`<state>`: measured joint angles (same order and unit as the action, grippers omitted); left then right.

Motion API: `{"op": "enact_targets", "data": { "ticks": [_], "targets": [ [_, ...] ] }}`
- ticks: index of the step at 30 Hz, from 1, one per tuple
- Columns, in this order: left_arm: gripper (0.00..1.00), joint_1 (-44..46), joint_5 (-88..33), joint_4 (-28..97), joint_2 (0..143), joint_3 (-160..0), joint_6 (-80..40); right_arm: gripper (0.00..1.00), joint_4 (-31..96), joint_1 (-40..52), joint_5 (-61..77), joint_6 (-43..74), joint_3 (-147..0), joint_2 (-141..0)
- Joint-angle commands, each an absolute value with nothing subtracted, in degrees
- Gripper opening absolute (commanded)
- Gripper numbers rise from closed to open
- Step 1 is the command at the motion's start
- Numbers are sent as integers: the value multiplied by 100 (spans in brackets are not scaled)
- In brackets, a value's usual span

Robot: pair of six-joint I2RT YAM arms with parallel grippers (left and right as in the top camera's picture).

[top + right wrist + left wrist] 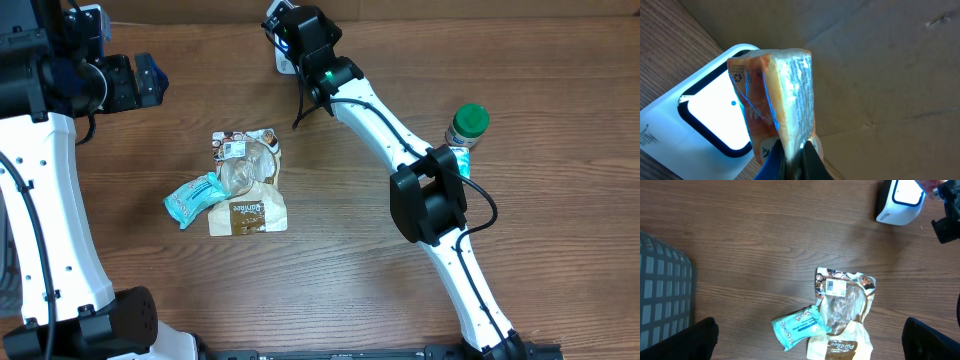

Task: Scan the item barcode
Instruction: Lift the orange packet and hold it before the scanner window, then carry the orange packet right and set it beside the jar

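An orange and clear plastic packet (775,95), the item, is pinched at its lower end by my right gripper (796,156), which is shut on it. The packet hangs right in front of the white barcode scanner (700,122), whose window glows bright. From overhead, the right gripper (288,38) is at the table's far edge over the scanner (284,62), and the packet is hidden beneath it. My left gripper (148,80) is open and empty, held high at the far left. In its wrist view the left gripper (810,342) has both dark fingers wide apart.
A brown and white bread bag (250,190) and a teal tissue pack (193,197) lie together mid-table. A green-lidded bottle (467,125) stands at the right beside the right arm. A grey basket (662,295) is at the left. A cardboard wall (890,60) backs the scanner.
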<state>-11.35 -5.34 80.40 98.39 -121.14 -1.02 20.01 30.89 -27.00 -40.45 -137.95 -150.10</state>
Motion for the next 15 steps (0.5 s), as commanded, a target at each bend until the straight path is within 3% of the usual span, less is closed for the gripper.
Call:
{"op": "enact_targets", "data": {
  "ticks": [1, 3, 6, 11, 15],
  "targets": [
    [100, -1122, -578, 8034, 9815, -12197, 25, 4, 1962, 3183, -2685, -4036, -13817, -14960],
    [100, -1122, -578, 8036, 9815, -12197, 25, 4, 2027, 3218, -2495, -4014, -13817, -14940],
    [100, -1122, -578, 8036, 9815, -12197, 25, 4, 2189, 3240, -1992, -2755, -13819, -14656],
    [100, -1122, -578, 8034, 9815, -12197, 25, 4, 2724, 3179, -1116, -1868, -13841, -14020],
    [100, -1122, -578, 8034, 9815, -12197, 25, 4, 3745, 2980, 797, -596, -13841, -13089]
  ]
}}
